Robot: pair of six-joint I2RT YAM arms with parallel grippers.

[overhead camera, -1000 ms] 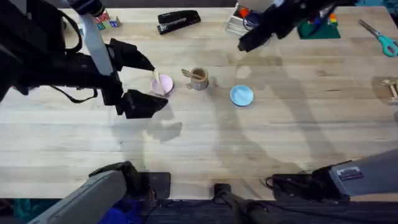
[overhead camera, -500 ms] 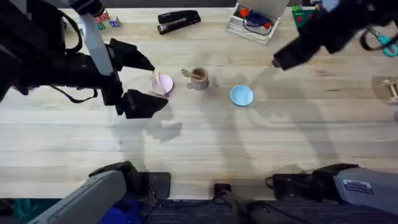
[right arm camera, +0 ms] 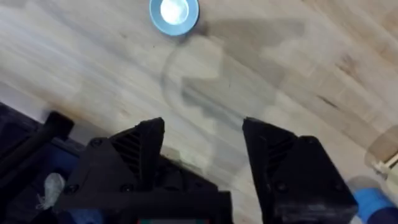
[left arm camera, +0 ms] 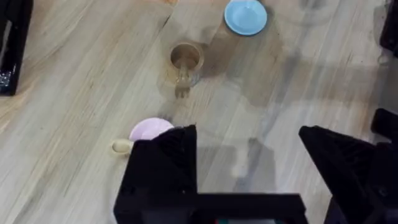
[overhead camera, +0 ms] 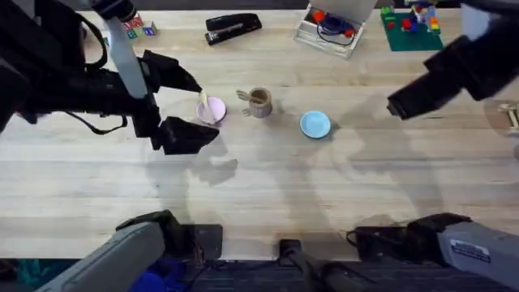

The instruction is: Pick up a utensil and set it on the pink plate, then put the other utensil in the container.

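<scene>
Resting across pink plate [overhead camera: 213, 109]: spoon [overhead camera: 203, 99]; fork [overhead camera: 246, 96] in cup [overhead camera: 259, 102].

Running matte-black angular fingers [left arm camera: 161, 174] on both grippers, black links and housings. Carrying a pale grey link on the left arm [overhead camera: 126, 57], grey base segments with a small label, black cables trailing.

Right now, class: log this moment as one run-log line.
spoon: on pink plate | fork: in cup | left gripper: open by plate | right gripper: open, empty
</scene>
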